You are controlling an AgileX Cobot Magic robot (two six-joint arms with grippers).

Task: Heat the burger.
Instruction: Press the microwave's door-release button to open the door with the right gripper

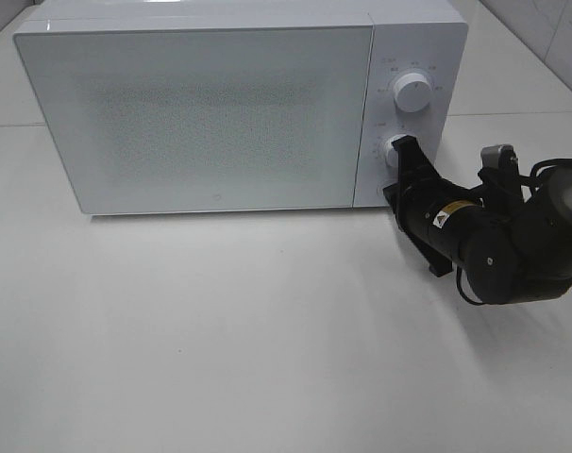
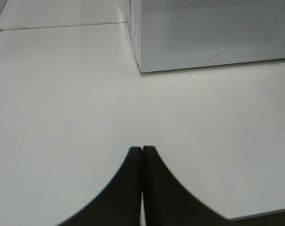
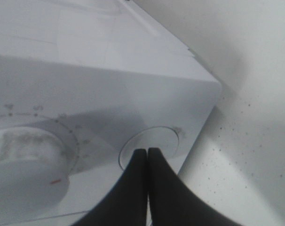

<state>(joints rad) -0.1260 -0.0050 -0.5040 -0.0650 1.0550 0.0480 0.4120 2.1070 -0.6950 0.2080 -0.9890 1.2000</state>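
The only container is a white microwave, which is placed at the back of the tabletop. Its door is closed, and the frosted, dotted glass cannot be looked through, so the content is hidden. The burger is not seen in any view, and it cannot be told whether it lies inside the microwave.

On the control panel, at the right of the door, an upper knob is left free. The right end effector is held at the lower part of this panel, with its fingers pressed together and nothing between them. In the right wrist view its tips are placed at a flat round disc. This disc is beside a larger knob with a red mark and near the lower corner of the microwave. It cannot be told whether the tips touch the disc.

The left end effector is also brought together, finger against finger, and it is empty. It is held over the tabletop, well apart from the front left corner of the microwave.

Much open room is left in front of the microwave; only the dark right arm is stretched in from the right edge. The tabletop is white and matt, and a seam is seen across it further back. A light tiled wall is seen at the far right corner.
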